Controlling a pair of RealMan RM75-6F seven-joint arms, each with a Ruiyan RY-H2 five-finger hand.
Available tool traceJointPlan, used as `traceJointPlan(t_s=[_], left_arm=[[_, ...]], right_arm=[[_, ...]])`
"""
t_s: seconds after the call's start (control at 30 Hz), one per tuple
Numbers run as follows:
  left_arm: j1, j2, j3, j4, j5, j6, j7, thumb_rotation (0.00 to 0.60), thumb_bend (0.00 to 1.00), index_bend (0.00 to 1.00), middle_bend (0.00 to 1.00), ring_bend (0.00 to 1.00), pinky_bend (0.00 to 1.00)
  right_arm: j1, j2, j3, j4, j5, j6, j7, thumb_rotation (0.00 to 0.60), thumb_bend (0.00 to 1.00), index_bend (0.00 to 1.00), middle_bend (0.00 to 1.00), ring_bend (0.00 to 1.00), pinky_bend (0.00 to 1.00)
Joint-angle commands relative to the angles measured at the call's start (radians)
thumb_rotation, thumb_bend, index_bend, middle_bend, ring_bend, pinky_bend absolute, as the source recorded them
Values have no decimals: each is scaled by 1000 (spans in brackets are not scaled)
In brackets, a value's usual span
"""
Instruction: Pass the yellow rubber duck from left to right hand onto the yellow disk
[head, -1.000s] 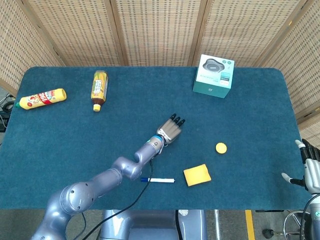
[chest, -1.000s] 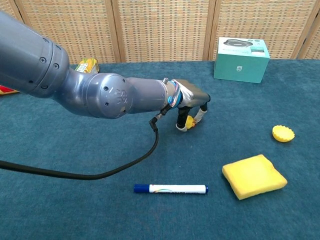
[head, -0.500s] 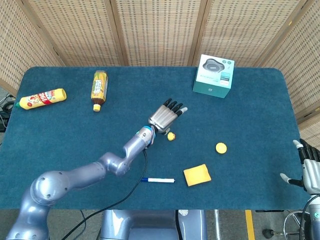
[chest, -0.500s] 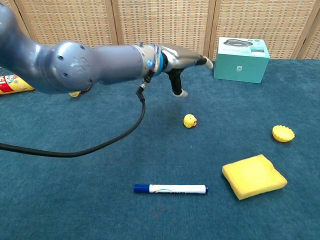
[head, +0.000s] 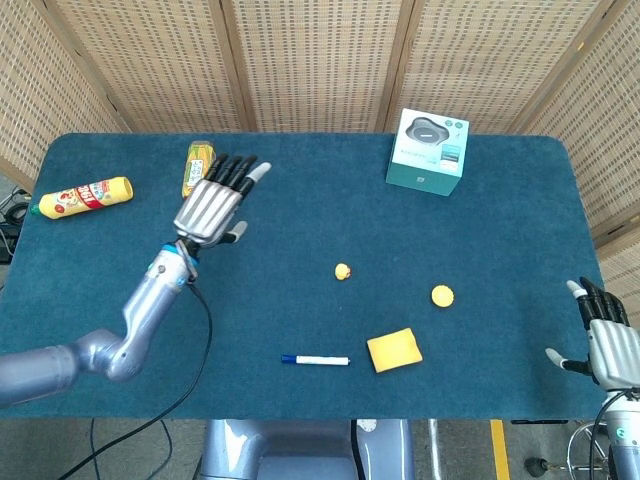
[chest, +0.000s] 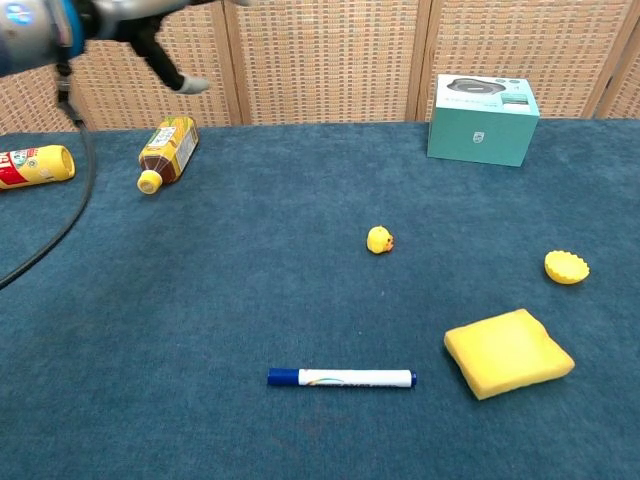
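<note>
While the yellow rubber duck (head: 342, 271) lies alone mid-table, left of the yellow disk (head: 442, 295), the left hand (head: 212, 207) hovers empty, fingers spread; it should keep withdrawing left, away from the duck. The right hand (head: 608, 345) waits empty.

Bright, even light; soft shadows

A dark teal tabletop (head: 480, 230) carries two bottles (head: 198, 165) (head: 82, 196) far left, a teal box (head: 428, 151) far right, and a duck (head: 342, 271), disk (head: 442, 295), sponge (head: 394, 350) and marker (head: 315, 359) nearer.
</note>
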Motion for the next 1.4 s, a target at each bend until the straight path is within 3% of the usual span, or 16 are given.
traceJointPlan(t_s=[0.03,0.27,0.43,0.57,0.7,0.93,1.13,1.4], left_arm=[[159,114,83,-145,40,166,0,600,346,0,0,0,0],[386,192,207,-242,167,387,-78,600,343,0,0,0,0],[501,192,297,-241,243,468,-74,600,344,0,0,0,0],[572,176,337,-210,315,510,-103,600,341,0,0,0,0],[603,182,334,-201,351,522,-124,600,343,0,0,0,0],[632,193,306,-190,381,501,-159,600,342,0,0,0,0],[647,202,268,-175,359,454,-180,600,342,0,0,0,0],[653,198,243,-154,358,396,-196,600,343,0,0,0,0]], right_arm=[[-3,-2,-1,-10,-12,16,-9,600,36,68,0,0,0],[-6,-22,-8,-24,-38,47,-55,600,37,74,0,0,0],[-9,-54,8,-29,-47,94,-88,600,37,96,0,0,0],[12,-66,32,-58,-58,107,-119,600,38,133,0,0,0],[55,-69,79,-114,-78,119,-166,600,37,192,0,0,0],[189,-96,156,-256,-82,42,-370,600,44,293,2,0,0],[330,-211,201,-327,15,-68,-578,600,45,335,16,0,0],[495,-358,249,-282,229,-201,-737,600,60,370,31,0,0]])
